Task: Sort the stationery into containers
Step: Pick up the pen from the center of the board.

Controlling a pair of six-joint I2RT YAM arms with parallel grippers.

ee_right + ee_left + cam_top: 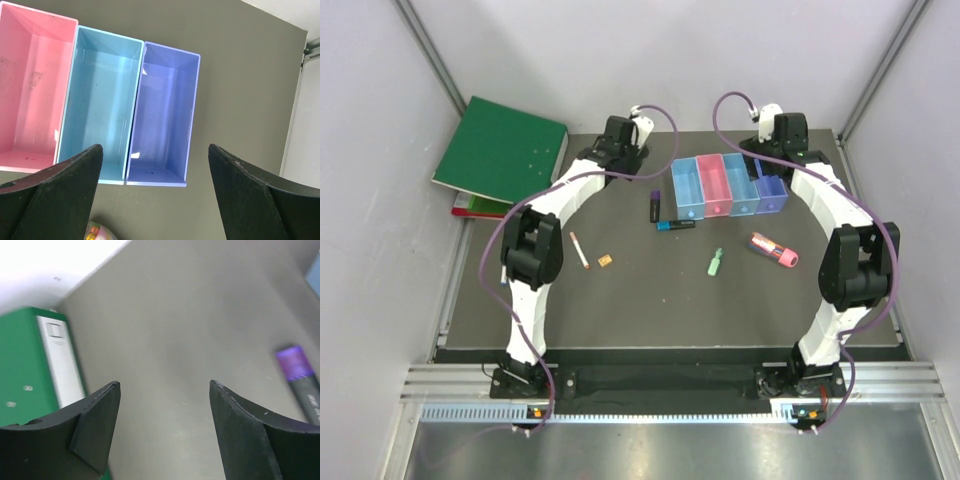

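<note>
Top external view: I'm looking at a dark matte tabletop (640, 310) with four small rectangular translucent plastic bins (728, 186) sitting in a joined row at the far side: light blue, pink, light blue, purple. The stationery is lying loose on the mat, outside the bins. A black cylindrical marker with a purple cap (655, 205) is lying just beside the left end of the row, and a short black-blue marker (675, 224) is lying just nearer than it. A thin pinkish stick (579, 249) and a tiny orange piece (605, 260) are lying near each other at left-centre. A small green piece (716, 261) is sitting mid-table, and a chunky pink-red tube (774, 250) is lying in front of the purple bin. Large flat green binders (500, 152) are leaning at the far left corner.

On the left wrist camera, the left gripper (165, 390) is hanging wide apart over bare mat, its fingers matte black wedges. On the right wrist camera, the right gripper (155, 150) is spread wide above the purple bin's smooth, glossy walls.
</note>
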